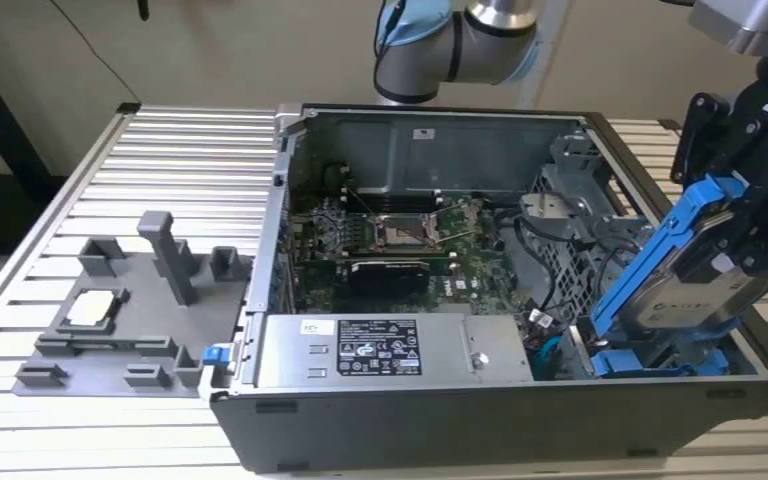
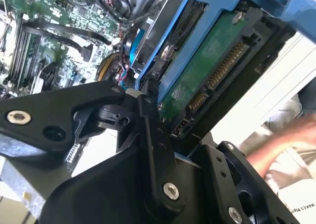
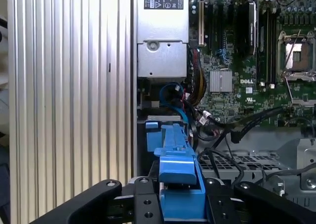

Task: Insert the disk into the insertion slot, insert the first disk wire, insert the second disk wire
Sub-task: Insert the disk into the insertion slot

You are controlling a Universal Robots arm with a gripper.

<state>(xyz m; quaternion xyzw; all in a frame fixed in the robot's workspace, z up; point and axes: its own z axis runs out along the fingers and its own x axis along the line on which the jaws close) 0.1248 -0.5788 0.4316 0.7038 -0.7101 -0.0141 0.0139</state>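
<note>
Gripper (image 3: pixel 180 197) clamped on the disk (image 1: pixel 684 290) over the computer case (image 1: pixel 491 420).
The disk leans steeply in the case's near corner, at the exterior view's right, its lower end down near the power-supply box (image 1: pixel 384 350); the motherboard (image 1: pixel 398 240) lies deeper in the case.

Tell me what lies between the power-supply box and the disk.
A bundle of loose wires lies there; the exterior view shows it between the power-supply box and the tilted disk.
</note>
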